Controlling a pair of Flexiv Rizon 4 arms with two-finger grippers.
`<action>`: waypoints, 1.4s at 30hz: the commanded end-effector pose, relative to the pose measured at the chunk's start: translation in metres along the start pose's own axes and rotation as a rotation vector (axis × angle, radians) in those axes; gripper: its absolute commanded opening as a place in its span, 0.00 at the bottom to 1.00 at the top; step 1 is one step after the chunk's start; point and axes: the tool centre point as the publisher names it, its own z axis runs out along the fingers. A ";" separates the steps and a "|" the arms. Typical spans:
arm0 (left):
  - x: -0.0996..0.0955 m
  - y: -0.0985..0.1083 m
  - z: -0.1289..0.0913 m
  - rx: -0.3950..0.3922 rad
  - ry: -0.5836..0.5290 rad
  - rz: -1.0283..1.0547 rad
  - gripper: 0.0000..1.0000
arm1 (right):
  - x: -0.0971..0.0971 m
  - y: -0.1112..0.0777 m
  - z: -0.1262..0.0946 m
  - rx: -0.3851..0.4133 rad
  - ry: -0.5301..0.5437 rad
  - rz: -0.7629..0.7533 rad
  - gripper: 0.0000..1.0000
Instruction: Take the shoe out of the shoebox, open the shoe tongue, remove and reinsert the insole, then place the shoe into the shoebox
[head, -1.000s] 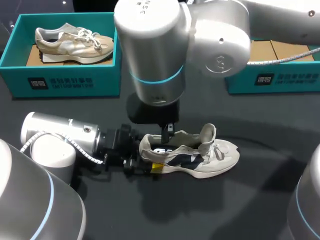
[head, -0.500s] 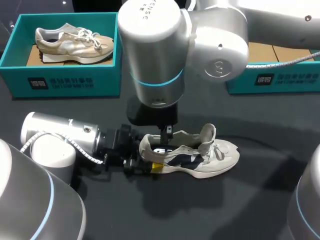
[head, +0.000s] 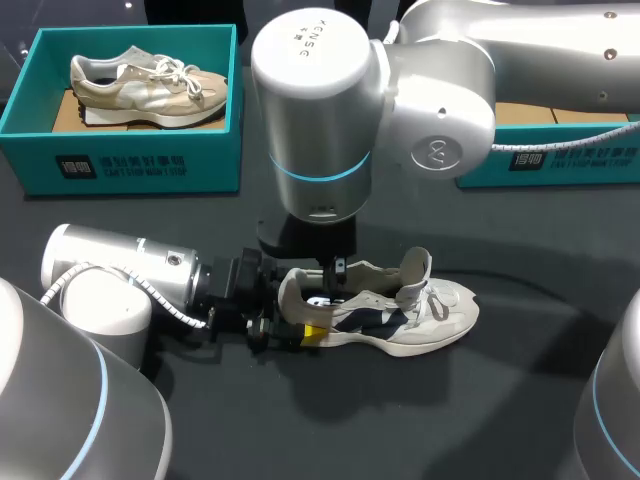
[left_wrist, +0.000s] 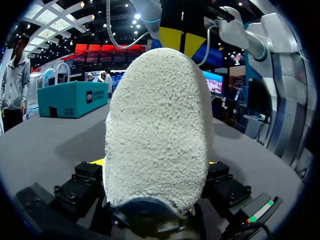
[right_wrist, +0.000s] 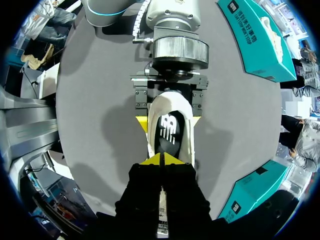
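Here, left tool (right_wrist: 168, 121) clamps the shoe (head: 420, 315) at its heel — right tool (right_wrist: 161, 160) clenched above.

I count two shoes, a white shoe (head: 400, 315) and a tan shoe (head: 145, 85), two teal boxes (head: 130, 160) (head: 560, 165) and my two arms (head: 120, 275) (head: 400, 90).

Our left arm (head: 120, 275) comes in from the left, lying low and level. Our left hand (head: 302, 314) clamps the shoe (head: 410, 315) at the heel, one yellow-tipped finger on each side. Our right arm (head: 440, 90) reaches in to the middle, wrist upright. Our right hand (right_wrist: 161, 160) points straight down, fingertips pressed together.
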 end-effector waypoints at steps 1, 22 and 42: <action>0.002 0.001 -0.001 -0.001 -0.002 0.000 0.00 | -0.005 0.004 0.019 -0.012 0.002 -0.006 0.00; 0.002 0.001 -0.001 -0.001 -0.002 0.000 0.00 | -0.015 -0.010 0.068 -0.036 0.007 0.036 0.00; 0.002 0.001 -0.001 -0.001 -0.002 0.000 0.00 | -0.017 -0.042 0.085 -0.081 0.051 0.124 0.22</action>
